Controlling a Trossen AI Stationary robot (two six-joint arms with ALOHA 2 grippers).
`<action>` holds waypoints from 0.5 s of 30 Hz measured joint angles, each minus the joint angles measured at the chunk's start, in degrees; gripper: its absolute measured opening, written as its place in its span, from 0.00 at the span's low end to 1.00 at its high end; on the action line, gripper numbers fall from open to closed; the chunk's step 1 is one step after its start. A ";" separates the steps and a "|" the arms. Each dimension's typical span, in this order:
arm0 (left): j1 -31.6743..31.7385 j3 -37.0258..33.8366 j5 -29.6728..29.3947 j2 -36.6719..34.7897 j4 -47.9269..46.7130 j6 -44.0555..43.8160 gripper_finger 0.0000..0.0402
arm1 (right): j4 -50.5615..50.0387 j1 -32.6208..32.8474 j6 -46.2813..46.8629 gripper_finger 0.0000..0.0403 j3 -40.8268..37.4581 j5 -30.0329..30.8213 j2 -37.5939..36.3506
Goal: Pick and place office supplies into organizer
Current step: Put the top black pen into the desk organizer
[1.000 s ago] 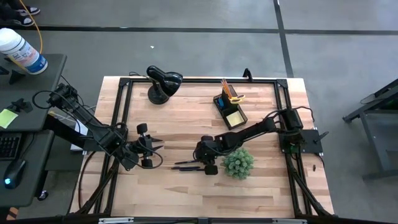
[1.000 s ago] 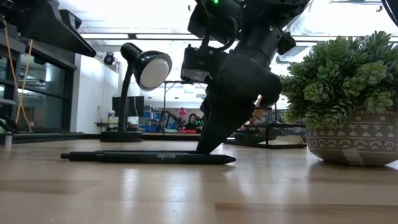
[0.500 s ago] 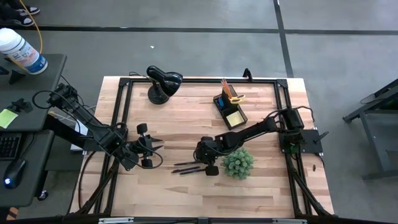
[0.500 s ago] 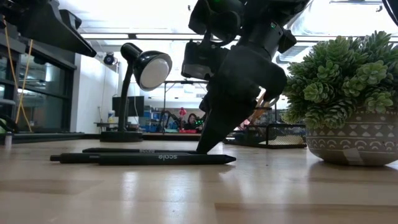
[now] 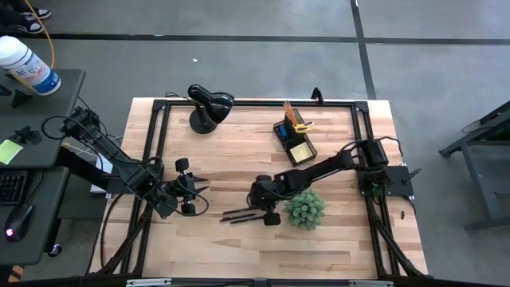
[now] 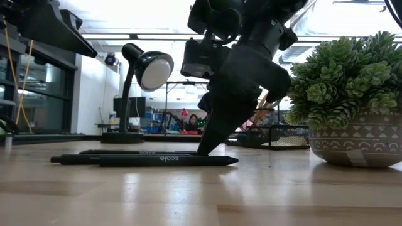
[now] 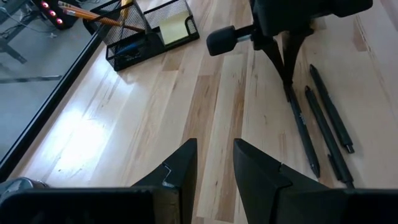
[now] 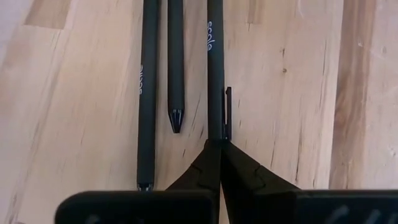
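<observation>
Three thin black pens (image 8: 175, 62) lie side by side on the wooden table, left of my right gripper (image 8: 219, 148), which is shut on the farthest one (image 8: 214, 68). In the low view the gripper's tip (image 6: 204, 150) comes down behind the near pen (image 6: 144, 161). The black organizer (image 5: 293, 137) stands at the far right and holds pencils, yellow scissors and a yellow sticky-note pad (image 5: 300, 149). My left gripper (image 7: 214, 163) waits open above the table's left part, pointing toward the pens. My right gripper pinches the far pen at its clip end (image 8: 215, 127) between its two fingertips. The fingers slant down from the table's right side, roughly in line with the pen. The pen lies flat on the table along its whole length.
A green spiky plant in a patterned pot (image 5: 305, 209) stands close to the right of the gripper. A black desk lamp (image 5: 209, 106) stands at the far left. A black metal frame (image 5: 159, 143) runs around the tabletop. Bare wood lies between the pens and the organizer.
My right gripper has stayed over the pens' right ends. The pens have shifted: the middle one has slid a little toward the table's left, and another pen now shows separately behind it in the low view.
</observation>
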 joint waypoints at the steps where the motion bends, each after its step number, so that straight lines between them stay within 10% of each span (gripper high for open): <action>1: 0.01 0.00 0.00 0.00 -0.04 0.01 0.23 | -0.38 0.00 -0.60 0.00 0.53 0.26 0.05; 15: 0.01 0.00 -0.04 0.00 -0.91 -0.01 0.23 | -4.62 -0.20 -4.89 0.00 4.33 2.53 0.22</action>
